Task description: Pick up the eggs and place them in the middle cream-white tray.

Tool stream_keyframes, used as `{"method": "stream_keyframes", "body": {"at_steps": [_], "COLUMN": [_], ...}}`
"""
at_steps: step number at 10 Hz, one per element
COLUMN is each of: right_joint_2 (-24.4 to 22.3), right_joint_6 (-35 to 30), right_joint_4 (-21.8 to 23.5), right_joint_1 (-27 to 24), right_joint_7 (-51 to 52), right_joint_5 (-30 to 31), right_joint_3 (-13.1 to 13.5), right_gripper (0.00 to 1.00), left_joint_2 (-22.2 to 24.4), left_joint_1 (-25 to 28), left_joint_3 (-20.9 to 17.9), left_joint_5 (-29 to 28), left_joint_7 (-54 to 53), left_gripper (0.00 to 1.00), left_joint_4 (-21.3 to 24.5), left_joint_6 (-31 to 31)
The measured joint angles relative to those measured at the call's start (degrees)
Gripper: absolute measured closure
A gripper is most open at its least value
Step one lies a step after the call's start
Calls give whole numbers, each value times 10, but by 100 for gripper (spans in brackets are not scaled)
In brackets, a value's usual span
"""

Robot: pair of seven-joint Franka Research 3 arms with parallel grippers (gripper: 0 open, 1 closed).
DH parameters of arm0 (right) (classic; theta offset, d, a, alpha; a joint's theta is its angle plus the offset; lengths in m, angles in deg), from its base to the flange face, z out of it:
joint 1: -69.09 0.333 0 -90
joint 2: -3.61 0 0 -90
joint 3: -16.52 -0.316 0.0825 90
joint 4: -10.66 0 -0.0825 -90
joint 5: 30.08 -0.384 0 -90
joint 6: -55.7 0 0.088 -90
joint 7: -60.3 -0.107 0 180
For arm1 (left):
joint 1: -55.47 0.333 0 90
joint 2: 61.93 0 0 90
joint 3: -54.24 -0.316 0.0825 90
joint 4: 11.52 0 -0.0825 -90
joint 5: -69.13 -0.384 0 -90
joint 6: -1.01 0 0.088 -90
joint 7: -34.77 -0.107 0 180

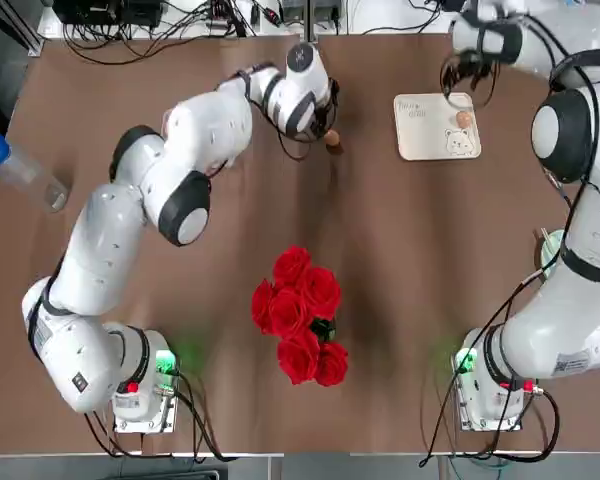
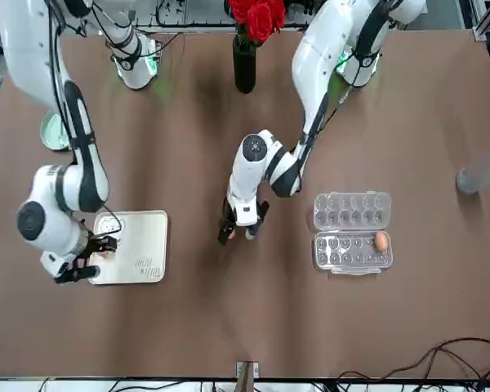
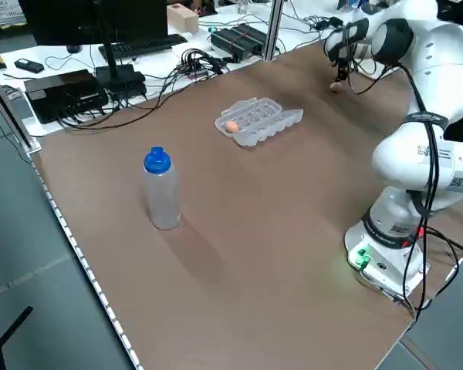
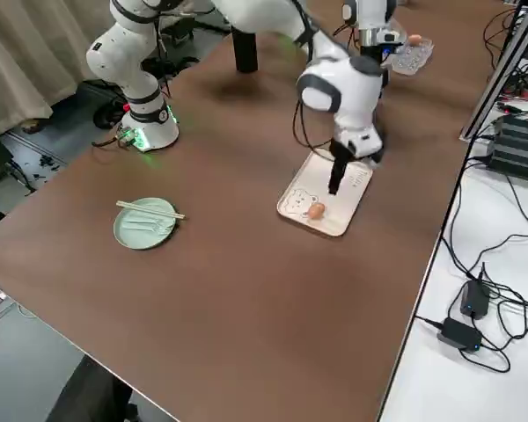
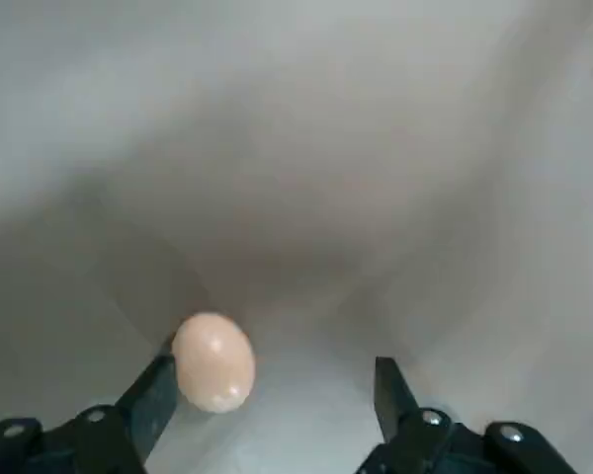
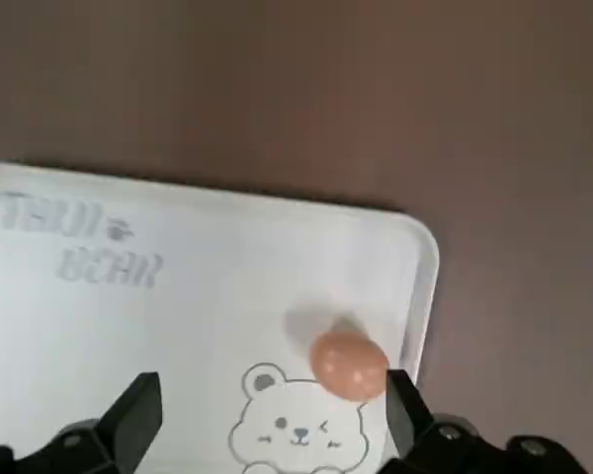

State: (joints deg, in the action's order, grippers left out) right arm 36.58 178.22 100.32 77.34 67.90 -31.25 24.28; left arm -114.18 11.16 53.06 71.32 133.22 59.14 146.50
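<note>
Gaping by oval eggs, left gripper overhangs table, right gripper smooth tray.

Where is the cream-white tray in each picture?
Top: upper right, the tray.
Front: left of centre.
Left side: not in it.
Right side: just right of centre, under the right gripper.
Left wrist: none visible; the left gripper is at another egg.
Right wrist: lower left.
Landmark shared by top, right side and right wrist: bear drawing.
</note>
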Motion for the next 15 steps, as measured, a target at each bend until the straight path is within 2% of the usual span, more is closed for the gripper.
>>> {"method": "stream_keyframes", "body": {"at_steps": [2, 4, 6, 8, 11, 13, 15], "right_joint_2": [-3, 7, 34, 58, 94, 112, 133], "right_joint_6": [-12, -6, 6, 19, 62, 80, 88], "right_joint_4": [-30, -33, -46, -53, -54, -70, -112], "right_joint_1": [40, 119, 194, 226, 266, 301, 318], "right_joint_7": [-82, -228, -370, -465, -540, -594, -624], "right_joint_5": [-2, -1, 1, 2, 2, 2, 2], "right_joint_3": [-4, -6, -6, -5, -6, -5, -5], "right_gripper": [0, 0, 0, 0, 0, 0, 0], "left_joint_2": [57, 99, 132, 168, 207, 206, 197], "left_joint_1": [27, 69, 139, 211, 298, 334, 359], "left_joint_3": [-2, -5, -5, -4, -4, -4, -4], "left_joint_5": [-8, -14, -15, -15, -15, -30, -48], "left_joint_7": [-66, -177, -318, -450, -636, -689, -697], "left_gripper": [11, 12, 12, 13, 15, 17, 19], "left_joint_4": [0, 6, 36, 100, 195, 232, 259], "left_joint_6": [-115, -221, -288, -296, -284, -238, -187]}}
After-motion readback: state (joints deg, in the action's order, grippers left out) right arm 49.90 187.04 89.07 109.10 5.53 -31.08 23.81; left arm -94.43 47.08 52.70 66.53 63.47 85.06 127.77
